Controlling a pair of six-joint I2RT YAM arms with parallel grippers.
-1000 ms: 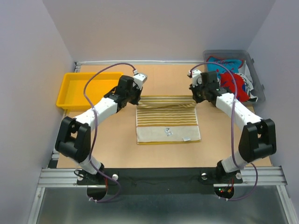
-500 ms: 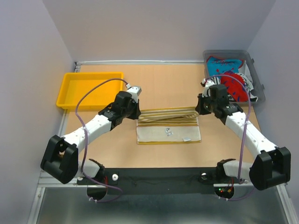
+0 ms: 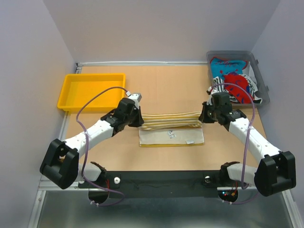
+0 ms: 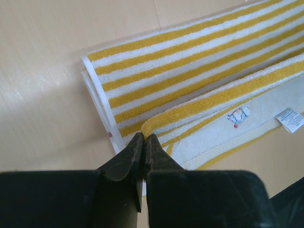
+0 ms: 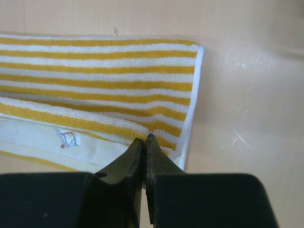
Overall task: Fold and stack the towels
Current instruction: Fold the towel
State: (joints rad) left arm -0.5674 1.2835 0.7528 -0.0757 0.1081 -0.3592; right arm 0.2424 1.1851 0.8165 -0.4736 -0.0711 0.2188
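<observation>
Yellow and cream stripes run across the towel (image 3: 171, 124) that lies in the middle of the frame on the brown tabletop (image 3: 166, 85). We see its far part picked up and rolled over toward the near part. The plain cream side shows at the front.

The left tool (image 3: 138, 118) is closed tight on the left end of that picked-up edge. In the left wrist view we see its two black fingers (image 4: 126, 164) pressed together, with the striped edge pinched at the tips. The right tool (image 3: 203, 115) is closed tight on the right end of the same edge. The right wrist view shows the same kind of pinch. Between the two tools the edge runs in one long line across the towel.

We can see a small white label (image 4: 289, 118) and a little picture patch (image 4: 236, 115) on the cream side.

At the upper left of the frame sits a yellow tray (image 3: 90, 91). At the upper right a grey bin (image 3: 262, 78) holds more towels (image 3: 235, 85). They are red, blue and black-and-white, all bunched up.
</observation>
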